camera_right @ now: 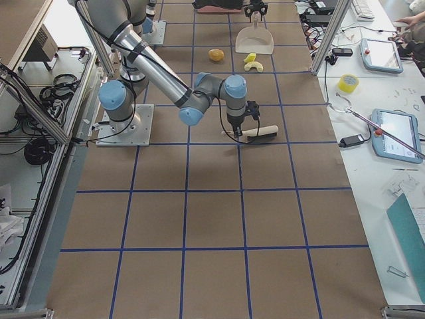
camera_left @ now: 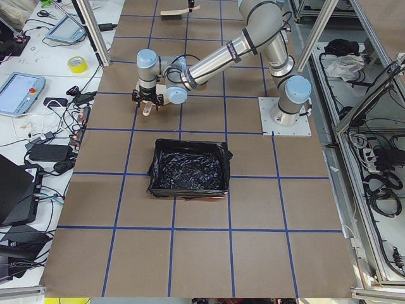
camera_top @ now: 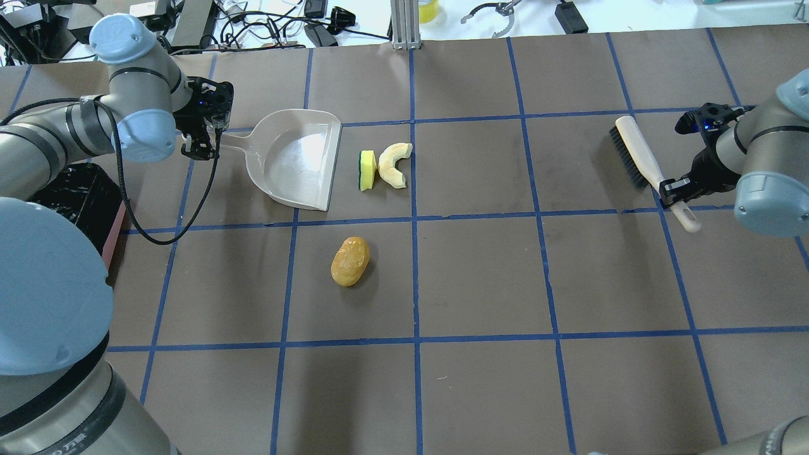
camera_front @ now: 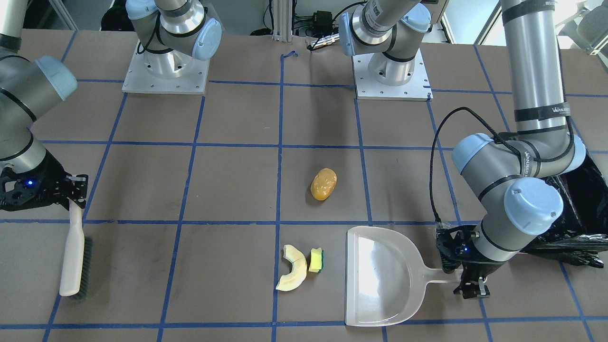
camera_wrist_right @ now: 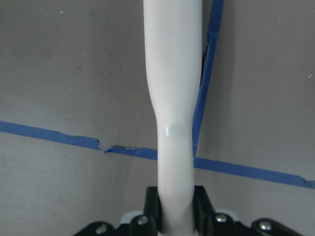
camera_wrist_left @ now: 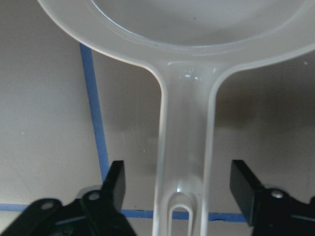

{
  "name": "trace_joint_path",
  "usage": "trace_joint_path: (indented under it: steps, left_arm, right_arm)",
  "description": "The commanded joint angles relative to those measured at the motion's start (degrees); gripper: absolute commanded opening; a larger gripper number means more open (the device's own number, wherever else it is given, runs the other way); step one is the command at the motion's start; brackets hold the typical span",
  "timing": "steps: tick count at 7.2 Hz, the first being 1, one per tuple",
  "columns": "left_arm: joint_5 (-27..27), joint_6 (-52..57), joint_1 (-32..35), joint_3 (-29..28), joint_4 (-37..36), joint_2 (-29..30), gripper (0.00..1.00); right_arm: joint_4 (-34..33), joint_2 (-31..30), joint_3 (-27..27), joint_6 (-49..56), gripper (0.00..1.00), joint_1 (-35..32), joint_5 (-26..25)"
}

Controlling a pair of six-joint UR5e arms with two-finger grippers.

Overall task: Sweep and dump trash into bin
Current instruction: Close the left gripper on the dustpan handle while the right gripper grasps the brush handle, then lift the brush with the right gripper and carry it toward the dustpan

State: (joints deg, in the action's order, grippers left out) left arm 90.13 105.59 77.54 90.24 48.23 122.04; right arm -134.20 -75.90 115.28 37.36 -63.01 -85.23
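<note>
The potato-like lump lies on the table left of centre, its long axis running near to far with the far end tipped slightly right. Farther from the robot lie the crescent slice and the sponge piece, side by side. The slice's hollow faces right and its curved back meets the sponge. The sponge's long axis runs near to far, with the green side turned left.

Just left of the sponge we see the dustpan. Its open mouth faces right toward the trash and its handle points left. The left gripper hangs over that handle, jaws spread wide on either side and clear of it. The left arm reaches far and left, with the wrist bent downward. The bin sits at the table's left end, nearer the robot than the dustpan.

Well apart, at the far right, the brush lies slantwise, with its head far-left and its handle near-right. The right gripper pinches the handle, pointing down from a folded wrist.
</note>
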Motion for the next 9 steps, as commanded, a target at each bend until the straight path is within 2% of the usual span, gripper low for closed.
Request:
trace_joint_path:
  steps: [1,2,6,9]
  left_arm:
    - [0.05,-0.38,-0.02,0.03,0.02,-0.58,0.02]
    - [-0.04,-0.38,-0.02,0.03,-0.07,-0.58,0.00]
    - [0.31,-0.29,0.07,0.03,0.02,-0.84,0.00]
    - [0.75,-0.12,0.69,1.96,-0.15,-1.98,0.00]
  right_arm:
    - [0.34,-2.22,-0.75,-0.87,0.11,-0.61,1.46]
    - [1.30,-5.11,-0.93,-4.71,0.09,-1.75,1.38]
    - [7.19,-11.53,-0.85,-25.43,0.07,-15.26,0.41]
    - [5.01,-9.19,-1.11,-48.46,0.05,-31.42,0.15]
